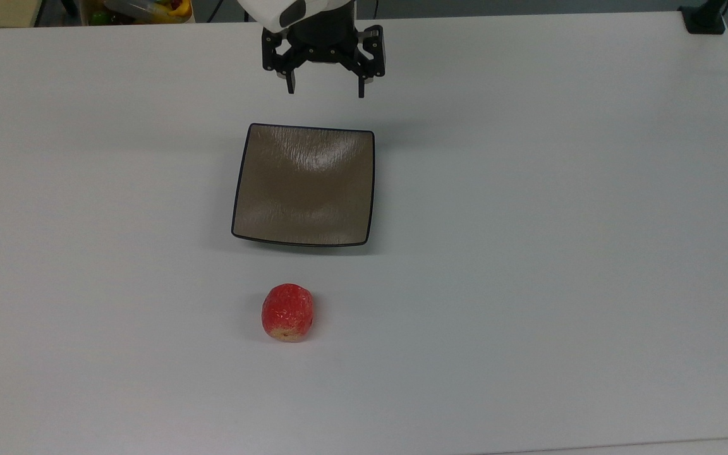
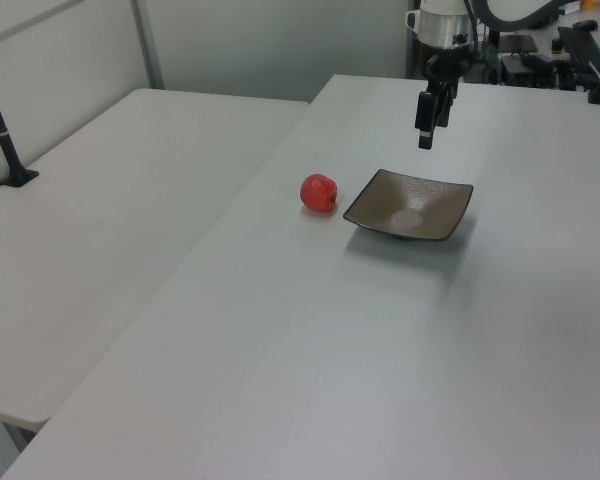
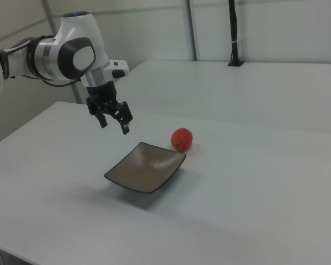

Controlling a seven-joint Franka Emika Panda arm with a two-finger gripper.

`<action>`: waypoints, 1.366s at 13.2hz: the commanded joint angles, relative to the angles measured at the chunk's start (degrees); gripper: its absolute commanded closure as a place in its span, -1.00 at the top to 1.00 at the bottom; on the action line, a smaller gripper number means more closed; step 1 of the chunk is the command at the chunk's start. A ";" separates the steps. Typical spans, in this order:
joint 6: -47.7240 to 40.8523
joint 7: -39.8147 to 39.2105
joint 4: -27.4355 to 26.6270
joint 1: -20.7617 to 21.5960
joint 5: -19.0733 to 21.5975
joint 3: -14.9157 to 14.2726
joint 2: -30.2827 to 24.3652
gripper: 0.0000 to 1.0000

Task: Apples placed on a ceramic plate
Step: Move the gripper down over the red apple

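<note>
**A:** So where's everything sitting right now?

**B:** The apple [image 1: 287, 312] is lying on the white worktop [image 1: 560, 253], not on the plate. In the top view it's at about 6 o'clock from the ceramic plate [image 1: 304, 184], near it but with a clear strip of worktop between them. The yellowish-tan patch is facing the top view's bottom edge. In the left view the apple [image 2: 319, 193] is sitting just off the plate [image 2: 410, 204] at roughly 9 o'clock, and in the right view it [image 3: 181, 138] is showing at about 1 o'clock from the plate [image 3: 145, 167].

**A:** And the arm?

**B:** The gripper [image 1: 325, 90] is hanging in the air at 12 o'clock from the plate in the top view, pointing down, well apart from the apple. Its fingers [image 1: 361, 88] are standing wide with nothing between them. In the right view the gripper [image 3: 115, 125] is hovering above the plate's far corner, not touching it.

**A:** Anything on the plate?

**B:** It's lying flat, glossy brown-grey with a dark rim, just catching some light on its streaked surface.
</note>
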 commanded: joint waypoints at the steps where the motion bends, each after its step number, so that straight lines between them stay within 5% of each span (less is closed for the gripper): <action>1: 0.32 -1.67 1.57 0.66 0.07 -0.99 1.58 1.00; 6: 13.77 -1.32 7.99 0.14 -0.63 -0.99 11.68 1.00; 10: 14.12 -0.97 24.14 -1.44 -5.72 -1.08 25.99 1.00; 18: 20.28 1.14 30.77 -0.57 -18.29 -1.08 37.01 1.00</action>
